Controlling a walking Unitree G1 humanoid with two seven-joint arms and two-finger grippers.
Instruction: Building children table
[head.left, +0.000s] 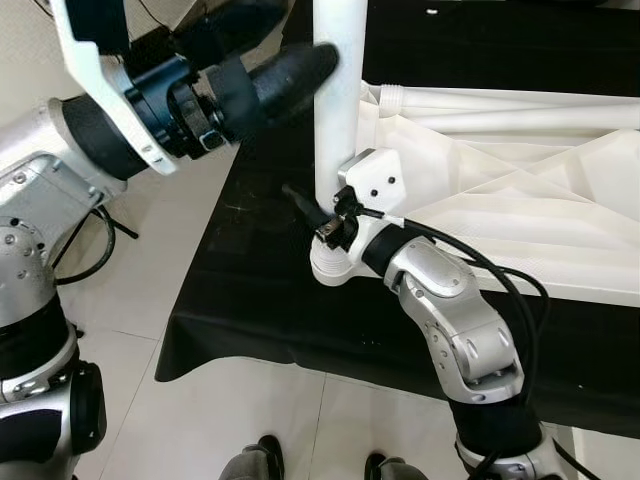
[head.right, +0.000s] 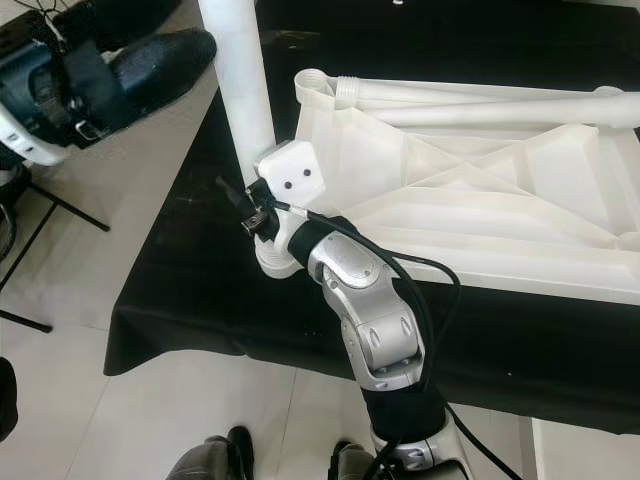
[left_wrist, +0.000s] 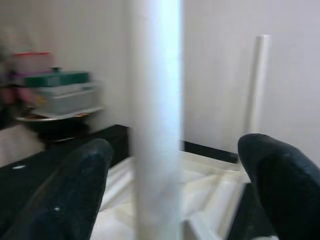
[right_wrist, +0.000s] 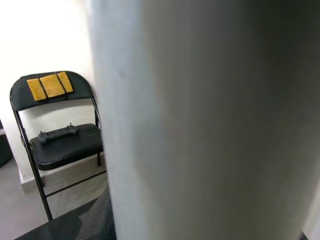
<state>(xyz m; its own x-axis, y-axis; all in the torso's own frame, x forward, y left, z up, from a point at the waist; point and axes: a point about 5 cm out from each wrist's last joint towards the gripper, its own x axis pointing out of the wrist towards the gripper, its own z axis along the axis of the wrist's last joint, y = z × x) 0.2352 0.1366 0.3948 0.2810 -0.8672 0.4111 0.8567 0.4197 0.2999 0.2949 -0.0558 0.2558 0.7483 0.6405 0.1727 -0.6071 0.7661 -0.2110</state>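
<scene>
White table leg (head.left: 338, 90) upright at near corner of overturned white tabletop (head.right: 480, 190), lower end in round corner socket (head.left: 331, 266). Tabletop underside up, ribbed, on black-covered table (head.left: 250, 300). Two further white legs (head.right: 480, 100) flat along far edge of tabletop.

Right gripper (head.left: 330, 215) low on leg, pressed against it just above socket; fingers mostly hidden behind wrist housing, spread cannot be told. Right wrist view: leg very close (blurred), black folding chair (right_wrist: 55, 130) with yellow pads beyond.

Left gripper (left_wrist: 172, 180) higher on same leg; fingers (left_wrist: 75, 190) wide apart, one each side of leg, clear gap on both sides, no contact visible. From head view, one black finger tip (head.left: 295, 70) just beside leg.

Left wrist view: another white leg (left_wrist: 257, 80) standing at another corner of tabletop, stacked containers (left_wrist: 55, 90) on a surface behind.

Shoes of a person (head.left: 255, 462) on pale tiled floor (head.left: 150, 280), at near table edge.
</scene>
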